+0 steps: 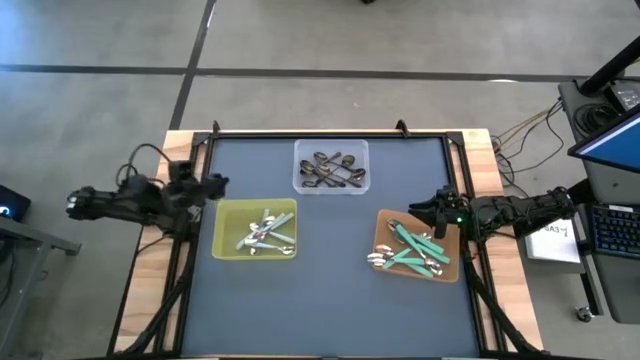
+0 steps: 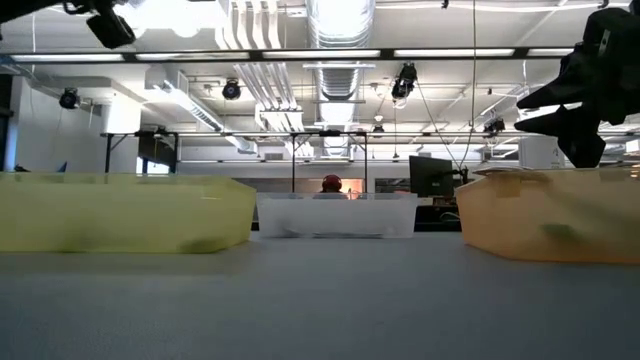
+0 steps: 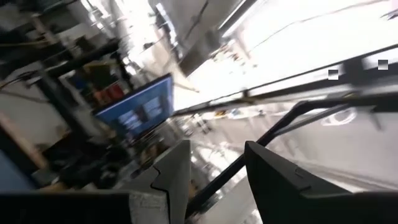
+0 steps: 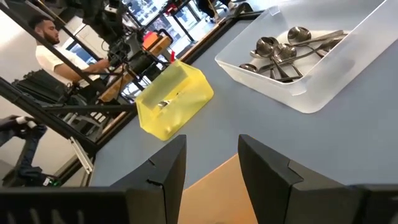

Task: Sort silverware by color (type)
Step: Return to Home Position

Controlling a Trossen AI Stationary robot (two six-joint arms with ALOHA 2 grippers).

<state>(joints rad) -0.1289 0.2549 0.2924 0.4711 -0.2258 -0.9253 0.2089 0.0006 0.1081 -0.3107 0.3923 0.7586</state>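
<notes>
Where the dark mat of the table [image 1: 330,310] lies nearest, it is bare from one wooden border [image 1: 150,270] to the other, giving wide free space in front. Beyond that strip the silverware [image 1: 262,236] lies sorted. Pale-blue-handled spoons [image 1: 270,228] with shiny heads are heaped in the yellow tray [image 1: 225,212] on the left. Teal-green-handled spoons [image 1: 415,250] lie crossed in the orange tray [image 1: 386,224] on the right, and a broad gap of mat separates the two trays. The left gripper [image 1: 214,185] hangs raised over the table's left edge, just beside the yellow tray's far corner, its fingers [image 3: 171,180] spread and holding nothing. The right gripper [image 1: 422,209] hovers above the orange tray's far right corner, its fingers [image 4: 168,168] likewise parted and empty. Farther back, all-dark spoons [image 1: 338,170] are piled in the clear tray [image 1: 304,152], which sits close to the table's far rail. Past the table are grey concrete floor [image 1: 300,40], a blue-lit monitor [image 1: 612,150] at right, a seated person [image 4: 46,53], and ceiling ducts [image 2: 340,25].
</notes>
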